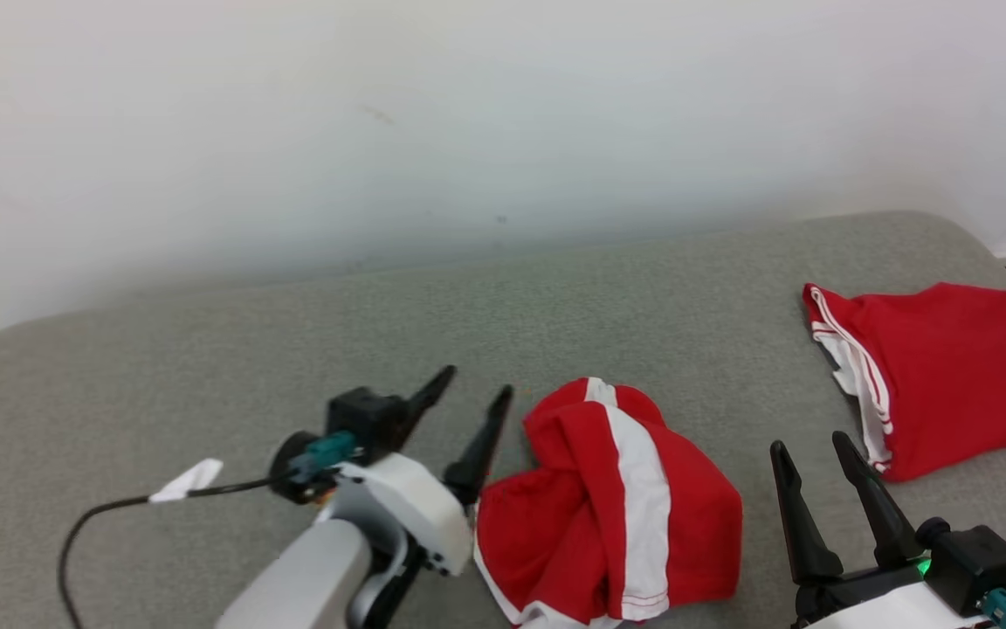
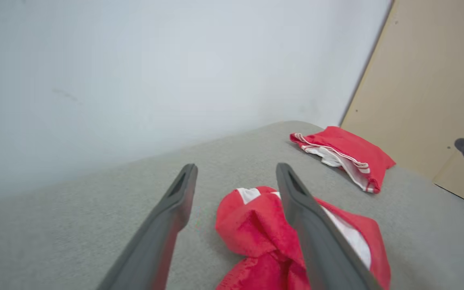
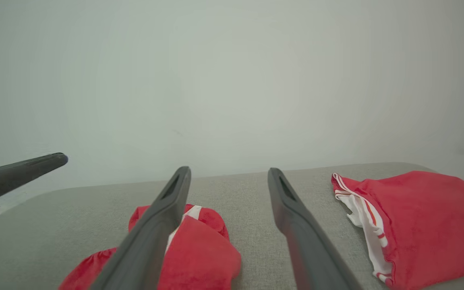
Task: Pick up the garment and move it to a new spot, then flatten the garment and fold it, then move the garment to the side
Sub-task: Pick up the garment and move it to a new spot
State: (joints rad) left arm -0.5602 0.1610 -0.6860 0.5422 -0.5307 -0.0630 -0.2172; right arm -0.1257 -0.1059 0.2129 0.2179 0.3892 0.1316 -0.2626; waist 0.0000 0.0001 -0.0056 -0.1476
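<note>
Counting: 2 red garments w/ white stripes, 2 grippers, 1 grey pad [image 1: 293, 349], 1 black cable [image 1: 206, 491] w/ 1 white tag [image 1: 189, 479].

The crumpled garment [image 1: 616, 507] is lying bunched near the pad's front edge, about mid-width. The folded garment [image 1: 948, 367] is resting flat by the pad's right back corner, well apart from the crumpled one, w/ bare pad showing btwn them.

The left gripper [image 1: 478, 381] is hanging over the pad's front-left part, just beside the crumpled garment. Its jaws are standing released, wide apart, nothing btwn them. Can't tell if the nearer finger is touching cloth. The right gripper [image 1: 810, 442] is hovering over the pad's front-right part, btwn the 2 garments, jaws also spread & gripping nothing. The cable is trailing over the pad's front-left, tag on it.

Edges: the pad's back edge is running along the white wall [image 1: 381, 131], & both back corners are curving off rounded. A tan panel [image 2: 429, 80] is standing past the pad's right edge.

Open room: the pad's left part & back strip are lying bare.
</note>
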